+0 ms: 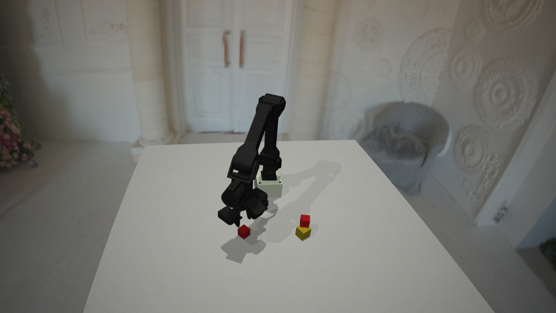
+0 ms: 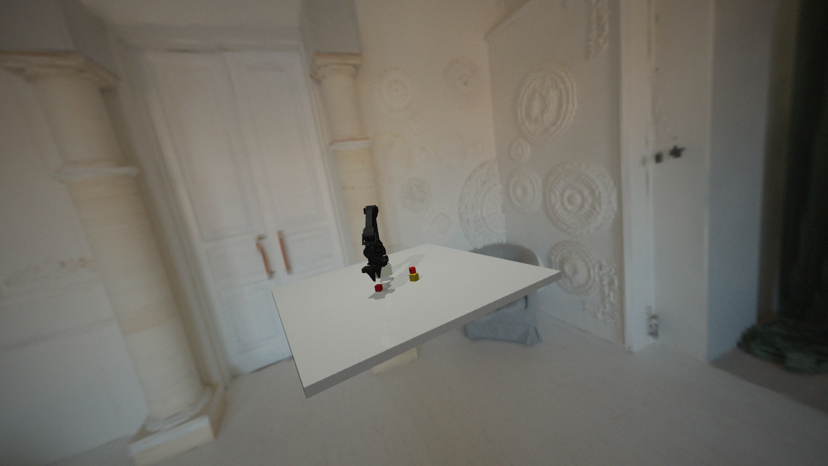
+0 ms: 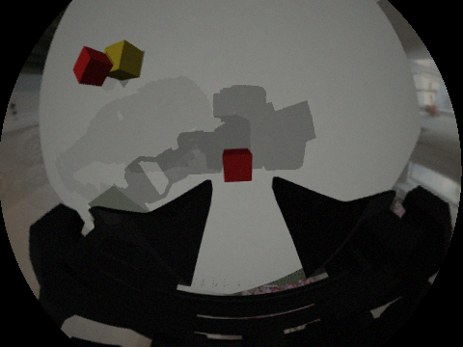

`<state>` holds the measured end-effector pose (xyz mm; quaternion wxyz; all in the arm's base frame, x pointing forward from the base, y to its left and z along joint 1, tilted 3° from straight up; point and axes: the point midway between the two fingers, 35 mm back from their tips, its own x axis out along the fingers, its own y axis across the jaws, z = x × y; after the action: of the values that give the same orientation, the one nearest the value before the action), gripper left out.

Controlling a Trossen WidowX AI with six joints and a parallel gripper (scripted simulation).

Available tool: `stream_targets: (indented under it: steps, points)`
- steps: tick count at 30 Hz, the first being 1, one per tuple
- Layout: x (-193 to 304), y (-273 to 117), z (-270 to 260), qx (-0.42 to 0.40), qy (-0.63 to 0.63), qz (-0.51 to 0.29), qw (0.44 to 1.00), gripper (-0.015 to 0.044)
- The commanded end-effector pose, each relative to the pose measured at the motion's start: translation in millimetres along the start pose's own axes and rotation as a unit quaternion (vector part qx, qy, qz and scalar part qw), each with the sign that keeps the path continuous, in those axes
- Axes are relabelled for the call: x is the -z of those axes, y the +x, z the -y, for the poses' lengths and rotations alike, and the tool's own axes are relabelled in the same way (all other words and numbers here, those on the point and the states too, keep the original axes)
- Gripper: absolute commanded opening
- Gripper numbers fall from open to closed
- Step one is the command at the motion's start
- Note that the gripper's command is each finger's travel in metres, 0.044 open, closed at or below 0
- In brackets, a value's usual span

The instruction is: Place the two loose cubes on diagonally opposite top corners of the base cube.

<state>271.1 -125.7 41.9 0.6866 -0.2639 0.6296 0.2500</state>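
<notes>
The yellow base cube (image 1: 302, 234) (image 2: 414, 277) (image 3: 127, 59) stands on the table. One red cube (image 1: 305, 220) (image 2: 412, 270) (image 3: 92, 67) sits on its top, looking level, over the back corner on the robot's side. The front part of the yellow top is bare. The other red cube (image 1: 243, 231) (image 2: 378, 288) (image 3: 237, 167) lies flat on the table, left of the base cube in the top view. My gripper (image 1: 245, 223) (image 3: 242, 183) is open and empty, pointing down above this loose cube. In the wrist view the cube shows between and just beyond the fingertips.
The white table (image 1: 194, 284) (image 2: 347, 342) bears the cubes. The arm's pale green base block (image 1: 270, 190) stands behind them. The stacked cubes are to the right of the gripper in the top view. The arm's shadow falls around the loose cube.
</notes>
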Motion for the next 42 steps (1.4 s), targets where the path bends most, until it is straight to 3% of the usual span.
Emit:
stream_targets:
  steps: [1,29,35,42]
  points:
    - [0,15,-2,-0.004,-0.002,0.0,1.0,0.0265]
    - [1,51,-3,-0.004,-0.002,0.0,1.0,0.0265]
    - [1,51,-3,-0.004,-0.002,0.0,1.0,0.0107]
    - [0,43,-1,-0.004,-0.002,0.0,1.0,0.0105]
